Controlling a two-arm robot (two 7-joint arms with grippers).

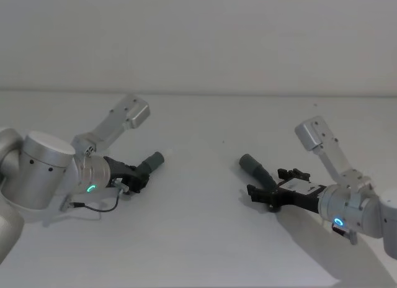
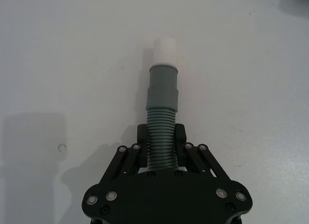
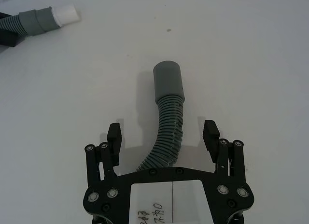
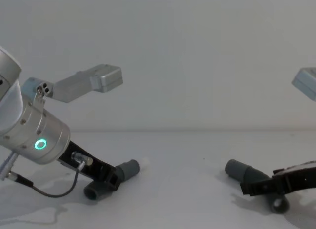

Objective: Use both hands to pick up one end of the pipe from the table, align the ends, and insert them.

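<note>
Left gripper (image 1: 139, 175) clenches left hose (image 2: 162, 89); right gripper (image 3: 162, 133), fingers (image 3: 211, 133) released, straddles right hose (image 3: 169, 84); cuffs (image 1: 156, 157) face inward.

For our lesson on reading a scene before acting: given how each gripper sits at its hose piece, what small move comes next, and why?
Probably close the right gripper: its jaws stand open on either side of the ribbed section of the right hose piece, which lies on the table, while the left gripper is shut on the left hose piece.
</note>
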